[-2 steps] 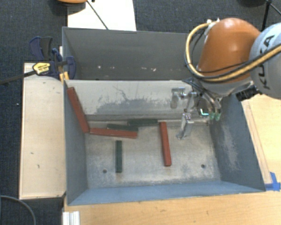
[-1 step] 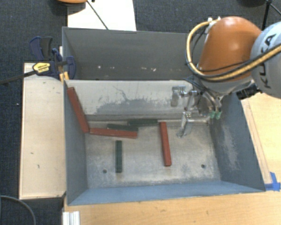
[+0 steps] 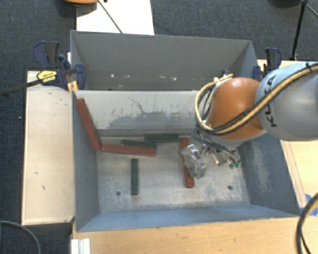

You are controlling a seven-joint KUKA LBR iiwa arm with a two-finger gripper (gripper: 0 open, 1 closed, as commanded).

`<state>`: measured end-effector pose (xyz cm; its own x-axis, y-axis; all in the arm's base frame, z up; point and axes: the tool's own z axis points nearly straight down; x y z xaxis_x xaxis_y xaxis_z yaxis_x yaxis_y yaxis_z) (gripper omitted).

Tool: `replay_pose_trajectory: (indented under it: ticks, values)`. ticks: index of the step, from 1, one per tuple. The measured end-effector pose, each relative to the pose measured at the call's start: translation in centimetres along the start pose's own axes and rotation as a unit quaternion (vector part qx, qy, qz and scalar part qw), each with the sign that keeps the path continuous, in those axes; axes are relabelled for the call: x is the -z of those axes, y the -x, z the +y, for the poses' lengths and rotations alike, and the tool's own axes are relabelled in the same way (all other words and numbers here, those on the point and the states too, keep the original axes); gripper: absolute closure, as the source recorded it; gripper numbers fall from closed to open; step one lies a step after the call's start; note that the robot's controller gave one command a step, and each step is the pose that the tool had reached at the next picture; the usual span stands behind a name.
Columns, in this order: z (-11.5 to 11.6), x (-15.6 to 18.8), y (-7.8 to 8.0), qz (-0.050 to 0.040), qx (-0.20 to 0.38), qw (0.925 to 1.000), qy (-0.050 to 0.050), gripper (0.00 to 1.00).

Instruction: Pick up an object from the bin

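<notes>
Down in the right half of the grey bin (image 3: 164,216), the hand (image 3: 196,164) sits low over a short red-brown stick (image 3: 188,180). The stick lies on the floor directly beneath the hand, one end showing past it toward the near wall. Whether the hand is wide or narrow I cannot tell. Left of the hand lie a long red-brown stick (image 3: 128,150) and dark green sticks (image 3: 148,139). Further left lies a single green stick (image 3: 134,176), and well to the left a leaning red-brown stick (image 3: 88,123) rests along the wall.

Dark green stick (image 3: 134,177), brown slat (image 3: 88,125) against left wall, second brown slat (image 3: 128,150)
</notes>
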<state>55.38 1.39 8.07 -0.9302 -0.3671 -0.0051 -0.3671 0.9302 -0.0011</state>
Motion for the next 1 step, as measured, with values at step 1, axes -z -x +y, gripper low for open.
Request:
replay_pose_trajectory:
  ticks: [1]
  values:
    - [-0.01,-0.93,-0.18,0.0004,0.010,1.0000,0.000,0.00]
